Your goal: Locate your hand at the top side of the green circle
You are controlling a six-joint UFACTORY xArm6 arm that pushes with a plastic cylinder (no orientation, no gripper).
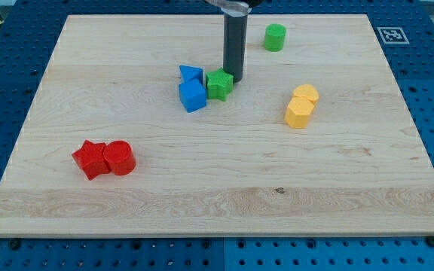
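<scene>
The green circle point(274, 37) is a short cylinder near the view's top, right of centre. My tip point(235, 77) stands on the board well to the lower left of it, touching or nearly touching the upper right side of a green star block point(218, 85). The rod rises straight to the view's top edge. The tip is about a block's width left and clearly below the green circle.
A blue triangle point(191, 74) and a blue cube point(192, 96) sit against the green star's left. Two yellow blocks point(301, 106) lie at the right. A red star point(89, 159) and red cylinder point(118, 158) lie at the lower left.
</scene>
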